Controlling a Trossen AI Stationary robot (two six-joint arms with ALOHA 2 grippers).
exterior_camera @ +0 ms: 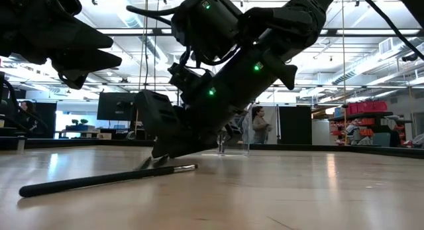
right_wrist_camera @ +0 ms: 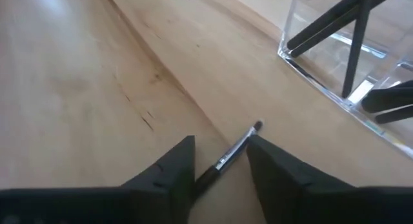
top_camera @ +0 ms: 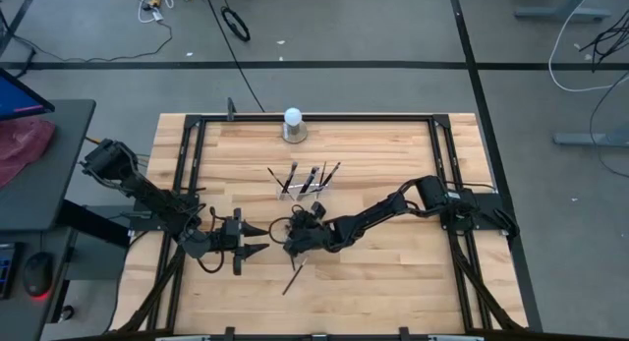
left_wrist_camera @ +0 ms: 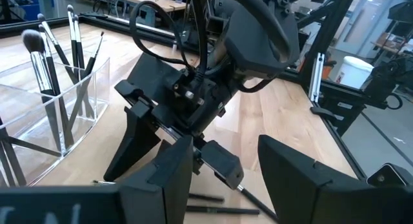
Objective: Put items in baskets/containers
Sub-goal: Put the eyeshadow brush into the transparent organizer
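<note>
A clear holder [top_camera: 307, 187] stands upright on the wood at the table's middle, with several dark-handled brushes [top_camera: 295, 179] leaning in it; it also shows in the left wrist view [left_wrist_camera: 71, 108] and the right wrist view [right_wrist_camera: 335, 88]. My right gripper [right_wrist_camera: 221, 161] is low over the table just near of the holder, open, with one brush [right_wrist_camera: 235, 146] lying flat on the wood between its fingers. Another brush [top_camera: 295, 275] lies on the table nearer the front edge. My left gripper [top_camera: 257, 241] hovers open just left of the right gripper, with nothing between its fingers. My right gripper has a finger [right_wrist_camera: 171, 172] on either side of the brush's handle [right_wrist_camera: 219, 164], just behind the metal ferrule. The fingers slant down from the table's right and lie at an angle to the brush. The brush lies flat on the table. Whether a finger touches it I cannot tell.
A white ball on a grey round base [top_camera: 293, 123] stands at the far edge. More loose brushes [left_wrist_camera: 210, 199] lie on the wood under the right gripper. A black frame [top_camera: 197, 135] runs around the tabletop. People stand in the room beyond the table [exterior_camera: 257, 124].
</note>
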